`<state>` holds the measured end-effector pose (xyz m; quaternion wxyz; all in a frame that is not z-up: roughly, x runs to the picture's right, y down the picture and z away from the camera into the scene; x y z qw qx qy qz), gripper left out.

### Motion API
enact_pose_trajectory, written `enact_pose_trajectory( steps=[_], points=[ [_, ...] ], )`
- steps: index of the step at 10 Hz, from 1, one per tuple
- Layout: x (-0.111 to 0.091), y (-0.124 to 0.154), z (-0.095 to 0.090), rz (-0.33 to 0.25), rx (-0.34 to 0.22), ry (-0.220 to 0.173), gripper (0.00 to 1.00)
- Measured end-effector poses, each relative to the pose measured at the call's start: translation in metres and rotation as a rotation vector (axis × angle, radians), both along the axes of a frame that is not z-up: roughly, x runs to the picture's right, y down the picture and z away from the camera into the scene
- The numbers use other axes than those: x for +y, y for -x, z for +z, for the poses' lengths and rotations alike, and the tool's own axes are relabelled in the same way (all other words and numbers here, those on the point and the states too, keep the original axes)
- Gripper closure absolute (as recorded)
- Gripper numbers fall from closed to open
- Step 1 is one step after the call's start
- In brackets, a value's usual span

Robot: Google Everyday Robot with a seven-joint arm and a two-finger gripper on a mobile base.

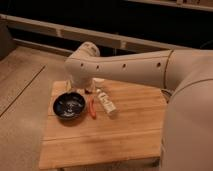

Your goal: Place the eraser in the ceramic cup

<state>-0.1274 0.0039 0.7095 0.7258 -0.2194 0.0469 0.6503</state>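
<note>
Partly open gripper (79, 90) hangs just behind the bowl (55, 106), load unclear; the eraser should be light and grippy, so pinch its narrow sides.

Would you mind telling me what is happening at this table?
A robot arm reaches over a wooden table. Its gripper, mostly hidden under the wrist, hangs at the back left, just behind a dark bowl. An orange pen and white tube lie beside the bowl. I can only partly see the eraser.
</note>
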Motion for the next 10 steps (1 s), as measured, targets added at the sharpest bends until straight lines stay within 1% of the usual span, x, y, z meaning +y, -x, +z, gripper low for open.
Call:
enact_pose_trajectory(
  steps=[2, 4, 5, 6, 7, 8, 9, 10],
  points=[
    [0.001, 0.002, 0.0, -0.005, -0.002, 0.0, 0.35],
    [-0.007, -0.001, 0.014, -0.045, 0.015, -0.019, 0.35],
    [-0.014, 0.003, 0.021, -0.072, 0.009, -0.037, 0.35],
    [-0.03, 0.011, 0.032, -0.103, -0.024, -0.078, 0.35],
    [-0.041, 0.016, 0.041, -0.117, -0.049, -0.1, 0.35],
    [-0.05, 0.022, 0.05, -0.126, -0.08, -0.12, 0.35],
    [-0.056, 0.026, 0.057, -0.129, -0.105, -0.129, 0.35],
    [-0.064, 0.028, 0.07, -0.131, -0.141, -0.137, 0.35]
  ],
)
